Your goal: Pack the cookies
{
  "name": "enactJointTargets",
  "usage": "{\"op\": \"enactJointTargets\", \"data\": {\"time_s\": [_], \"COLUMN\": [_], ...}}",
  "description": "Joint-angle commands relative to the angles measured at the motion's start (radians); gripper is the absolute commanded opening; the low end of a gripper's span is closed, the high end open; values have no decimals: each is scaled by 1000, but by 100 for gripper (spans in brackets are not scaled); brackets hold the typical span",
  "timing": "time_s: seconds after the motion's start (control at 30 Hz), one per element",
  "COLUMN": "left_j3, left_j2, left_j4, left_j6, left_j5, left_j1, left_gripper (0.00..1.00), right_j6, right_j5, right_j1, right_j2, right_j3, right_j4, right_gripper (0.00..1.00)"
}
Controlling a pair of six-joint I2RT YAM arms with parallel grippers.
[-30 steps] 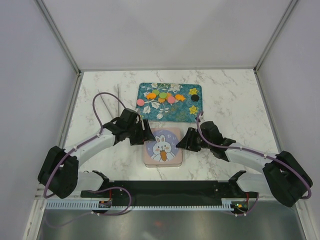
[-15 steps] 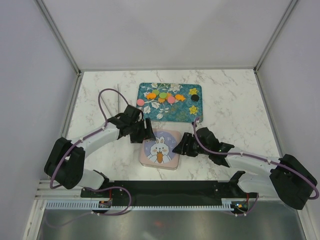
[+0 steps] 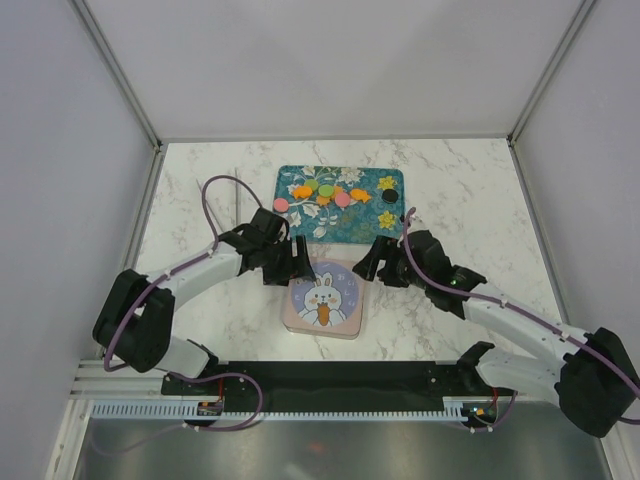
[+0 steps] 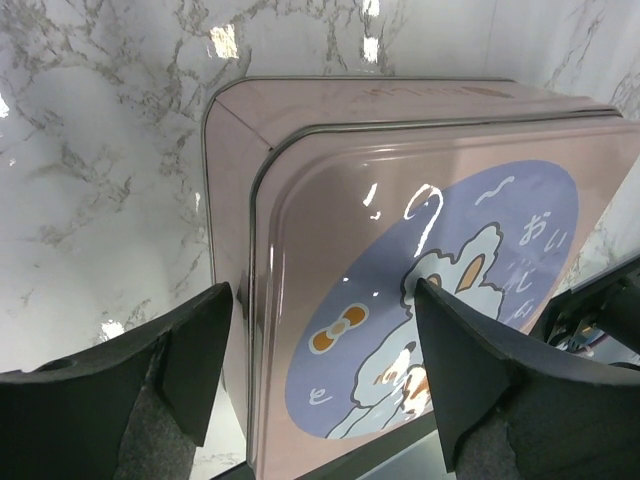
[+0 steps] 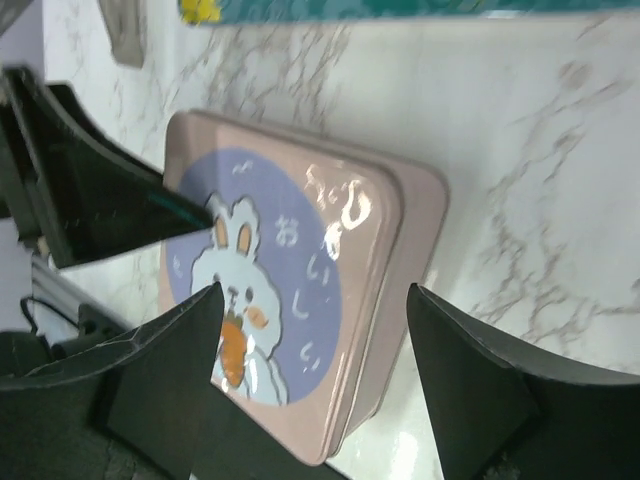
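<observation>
The cookies (image 3: 303,191) are small flat discs, orange, pink, green and one black (image 3: 389,196), lying on a teal floral tray (image 3: 355,228). A closed pink tin with a rabbit lid (image 3: 325,298) stands in front of the tray. My left gripper (image 3: 295,263) is open at the tin's far left corner; in the left wrist view (image 4: 320,385) its jaws straddle the tin's left edge (image 4: 400,290). My right gripper (image 3: 368,267) is open at the tin's far right corner; in the right wrist view (image 5: 315,395) the tin (image 5: 300,290) lies between its open jaws.
The white marble table (image 3: 470,210) is walled on three sides. A thin grey stick (image 3: 238,195) lies left of the tray. The tray's near edge (image 5: 400,8) shows at the top of the right wrist view, with the left gripper (image 5: 90,200) at the left.
My right gripper has moved from the tin's right side up to its far right corner. My left gripper has stayed at the far left corner. The tin has shifted slightly.
</observation>
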Motion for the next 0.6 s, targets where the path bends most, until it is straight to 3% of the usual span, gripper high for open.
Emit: {"op": "enactJointTargets", "data": {"time_s": [0.0, 0.17, 0.57], "left_j3": [50, 98, 170], "left_j2": [17, 31, 97], "left_j4": [-44, -66, -78], "left_j6": [81, 95, 121], "left_j5": [13, 34, 59], "left_j1": [-4, -4, -3], "left_gripper": [82, 85, 85], "right_j6": [-107, -258, -267], "right_j5": [4, -16, -93], "right_j1": [-78, -84, -84], "right_j2": [65, 218, 359], "right_j3": [69, 143, 108], "right_j4": [-27, -2, 199], "right_gripper": [83, 84, 86]}}
